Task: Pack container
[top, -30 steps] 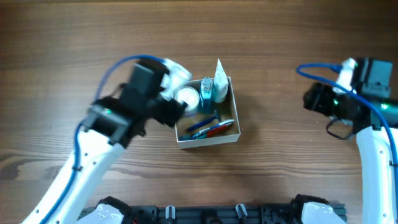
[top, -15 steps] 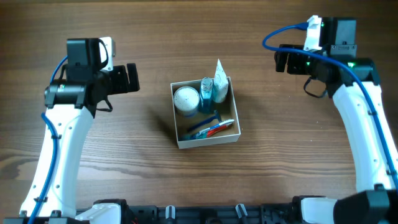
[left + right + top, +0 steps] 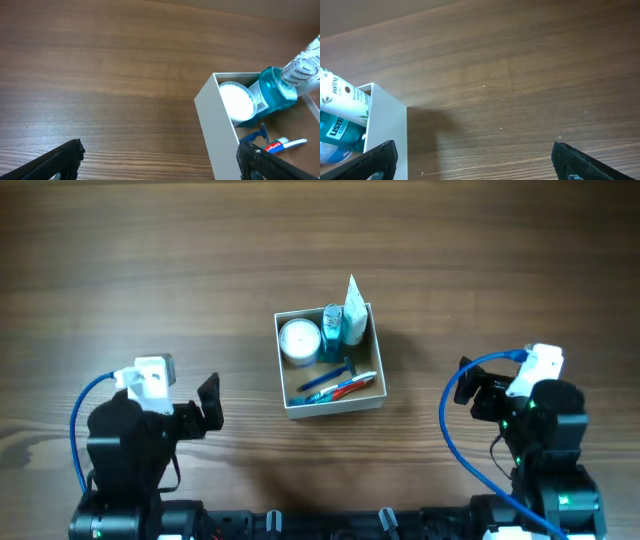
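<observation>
The container (image 3: 334,406), a square shallow cardboard box with white walls and tan inside, sits mid-table. It holds a round white jar (image 3: 299,338), a blue mouthwash bottle (image 3: 331,326), a white tube (image 3: 353,308), a blue razor (image 3: 328,373) and a toothpaste tube (image 3: 347,387). The left wrist view shows its white wall (image 3: 216,120), jar (image 3: 238,100) and bottle (image 3: 274,92). The right wrist view shows its wall (image 3: 386,131). My left gripper (image 3: 207,404) is open and empty, well left of the box. My right gripper (image 3: 470,392) is open and empty, well right of it.
The wooden table (image 3: 150,290) surrounds the box. Blue cables loop off both arms. A dark rail (image 3: 320,525) runs along the near edge between the arm bases.
Both arms have pulled back from the far side of the table to the near edge. The box and its contents have not moved.
</observation>
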`<state>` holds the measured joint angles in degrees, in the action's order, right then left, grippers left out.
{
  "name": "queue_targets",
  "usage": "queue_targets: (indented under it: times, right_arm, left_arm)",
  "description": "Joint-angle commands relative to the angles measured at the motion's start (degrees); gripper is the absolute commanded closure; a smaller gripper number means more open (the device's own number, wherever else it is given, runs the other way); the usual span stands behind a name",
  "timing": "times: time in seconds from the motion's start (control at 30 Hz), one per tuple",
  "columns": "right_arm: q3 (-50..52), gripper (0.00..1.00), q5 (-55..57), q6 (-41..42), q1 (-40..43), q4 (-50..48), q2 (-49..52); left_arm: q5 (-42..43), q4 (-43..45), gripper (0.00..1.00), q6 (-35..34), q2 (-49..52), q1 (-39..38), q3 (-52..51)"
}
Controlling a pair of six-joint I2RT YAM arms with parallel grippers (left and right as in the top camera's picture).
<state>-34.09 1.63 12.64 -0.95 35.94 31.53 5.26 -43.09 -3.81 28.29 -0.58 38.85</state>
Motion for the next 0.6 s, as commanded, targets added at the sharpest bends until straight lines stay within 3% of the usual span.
queue_targets:
  times: [0.0,0.37,0.57]
  right_arm:
    - [0.7,0.0,1.8,1.0,-0.2,-0.3,-0.1]
    - [0.7,0.0,1.8,1.0,-0.2,-0.3,5.7]
    - [1.0,0.0,3.1,-0.5,-0.2,0.7,0.9]
  left_arm:
    - [-0.3,-0.9,0.0,-1.2,-0.8,0.0,-0.8]
    - [-0.3,-7.6,0.0,-1.2,-0.8,0.0,-0.8]
    - [-0.3,-7.6,0.0,-1.2,-0.8,0.0,-0.8]
